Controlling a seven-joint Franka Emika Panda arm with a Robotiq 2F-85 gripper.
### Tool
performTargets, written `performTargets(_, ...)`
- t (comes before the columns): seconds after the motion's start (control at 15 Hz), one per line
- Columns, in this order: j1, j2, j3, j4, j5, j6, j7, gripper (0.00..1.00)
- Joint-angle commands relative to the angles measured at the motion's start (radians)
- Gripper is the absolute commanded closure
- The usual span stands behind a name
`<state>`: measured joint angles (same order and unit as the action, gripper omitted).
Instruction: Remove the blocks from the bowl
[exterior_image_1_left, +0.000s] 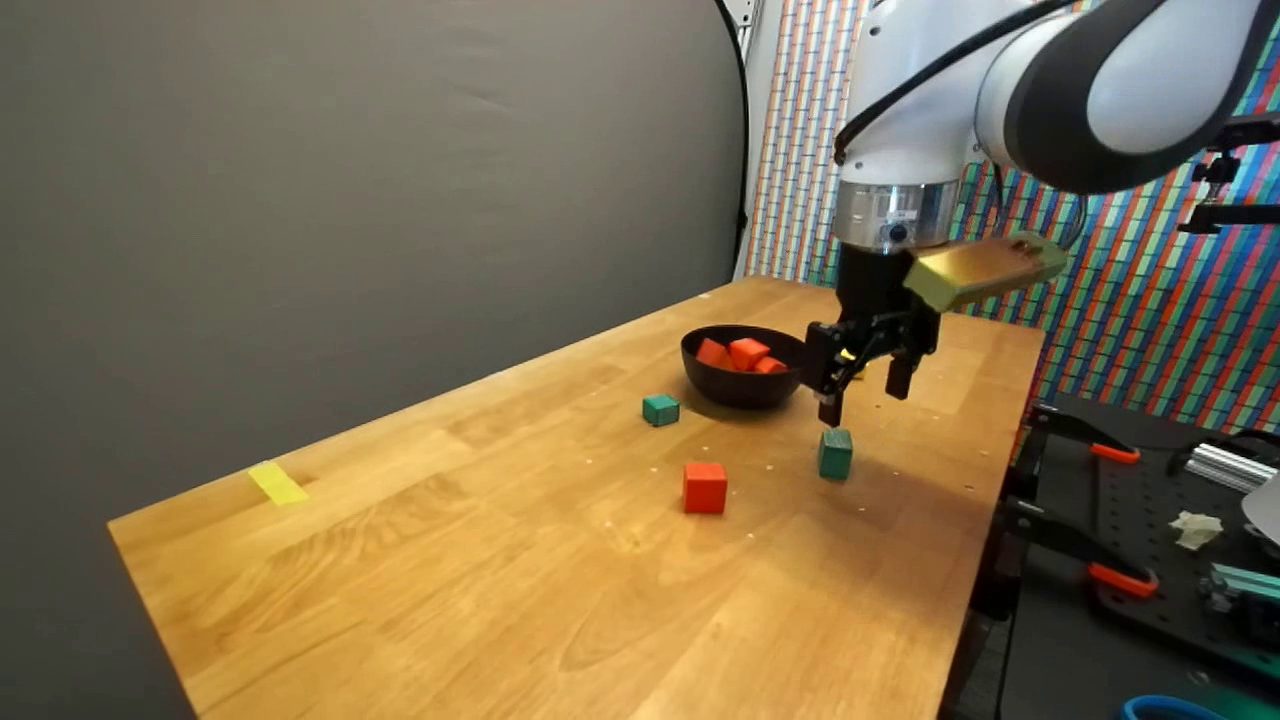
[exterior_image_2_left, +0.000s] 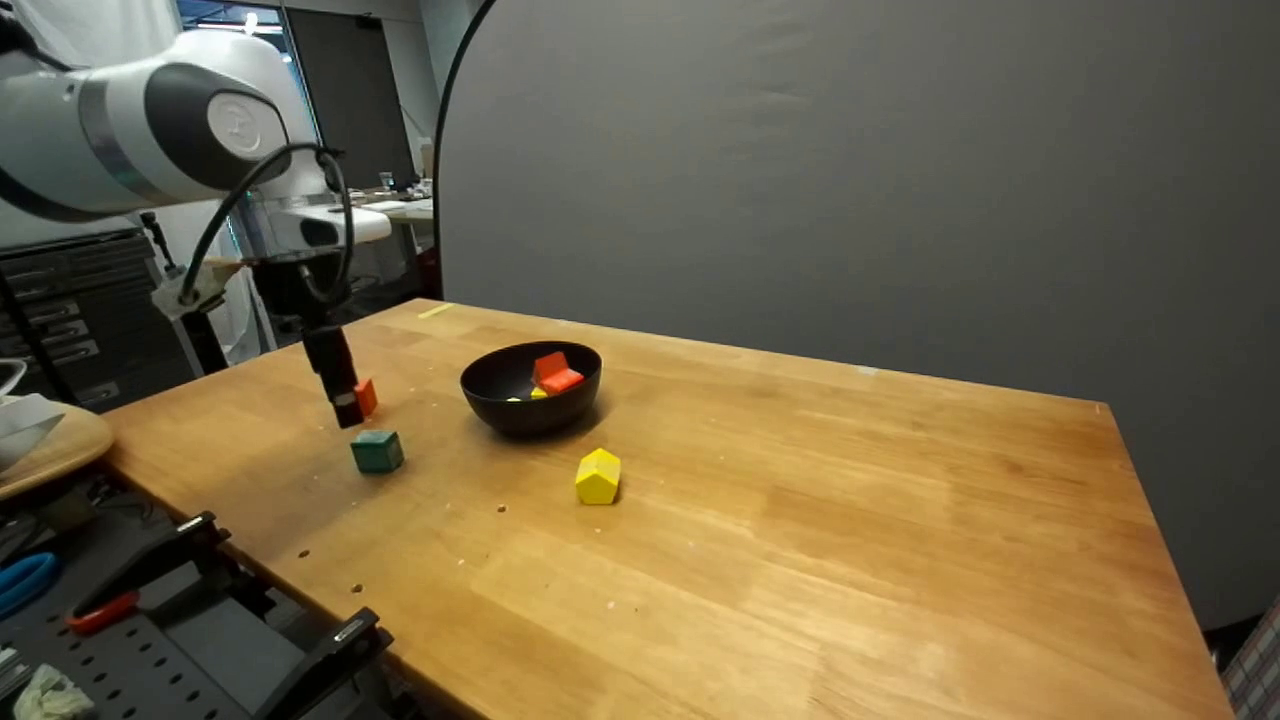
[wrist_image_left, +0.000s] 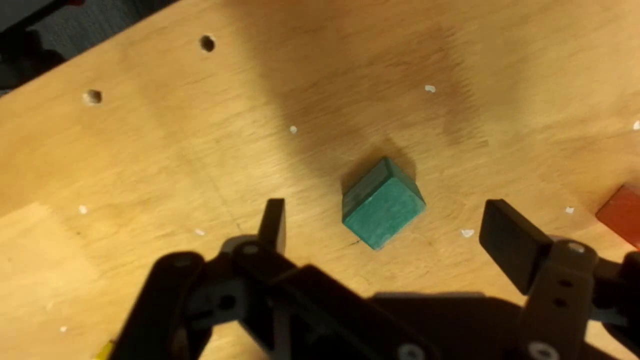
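Observation:
My gripper (wrist_image_left: 386, 225) stands open over the table, its fingers apart on either side of a green block (wrist_image_left: 384, 210) without touching it. In both exterior views that green block (exterior_image_1_left: 835, 455) (exterior_image_2_left: 377, 452) sits on the wood just beneath the fingertips. The black bowl (exterior_image_1_left: 740, 388) (exterior_image_2_left: 530, 412) holds several red blocks (exterior_image_1_left: 748, 353) and some yellow (exterior_image_2_left: 538, 393). Outside it lie a red block (exterior_image_1_left: 705, 488) (wrist_image_left: 622, 215), another green block (exterior_image_1_left: 660, 410) and a yellow block (exterior_image_2_left: 598, 477). My gripper (exterior_image_1_left: 864, 398) partly covers the yellow one in an exterior view.
A flat yellow tape strip (exterior_image_1_left: 278, 483) is stuck near the table's far edge. Black clamps with red-orange tips (exterior_image_1_left: 1120, 580) stand by the near edge, beside a dark perforated board (exterior_image_2_left: 130, 670). The wrist view shows two holes near the table's edge.

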<state>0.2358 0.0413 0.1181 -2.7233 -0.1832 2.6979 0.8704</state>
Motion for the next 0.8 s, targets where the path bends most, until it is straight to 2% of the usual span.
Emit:
performTargets(0.0, -0.027, -0.103, 0.033, 0.082, 0.091, -0.228, -0.27, 0.0)
performTargets(0.07, -0.023, -0.104, 0.036, 0.119, 0.135, -0.265, -0.342, 0.01)
performTargets(0.13, -0.034, -0.078, 0.038, 0.063, 0.075, -0.182, -0.217, 0.01)
performTargets(0.33, -0.035, -0.096, 0.043, 0.114, 0.114, -0.244, -0.308, 0.0)
performTargets(0.4, -0.026, -0.066, 0.04, 0.13, 0.149, -0.272, -0.469, 0.0)
performTargets(0.53, -0.035, -0.052, 0.03, 0.147, 0.147, -0.25, -0.593, 0.0)
performTargets(0.73, -0.048, -0.024, 0.024, 0.195, 0.162, -0.279, -0.796, 0.0)
